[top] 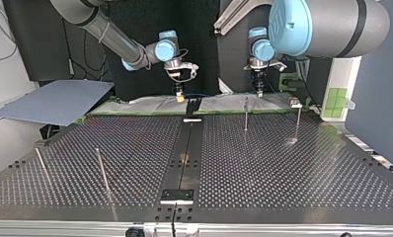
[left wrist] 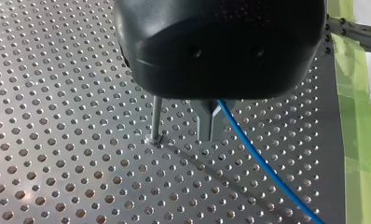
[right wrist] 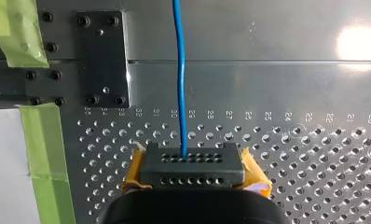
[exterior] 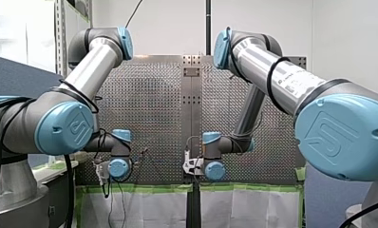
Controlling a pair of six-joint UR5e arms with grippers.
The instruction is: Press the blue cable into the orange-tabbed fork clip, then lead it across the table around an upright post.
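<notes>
The blue cable [left wrist: 258,158] runs out from between the metal fingers [left wrist: 210,125] of my left gripper [left wrist: 211,135], which is shut on it just above the perforated table. A thin upright post [left wrist: 155,119] stands close beside those fingers. In the right wrist view the cable [right wrist: 180,70] leads straight ahead from my right gripper [right wrist: 192,161], whose black holed fingertips with yellow-orange pads [right wrist: 256,179] are closed on it. In the top view both grippers hang at the far edge, my right gripper [top: 180,96] left of my left gripper [top: 258,90]. No orange-tabbed clip shows clearly.
Upright posts stand at the top view's far right [top: 246,113] [top: 297,122] and near left [top: 102,169]. A small fixture [top: 295,103] sits by the far right post. A black bolted plate [right wrist: 102,58] lies ahead of my right gripper. Green tape [left wrist: 356,107] lines the table edge.
</notes>
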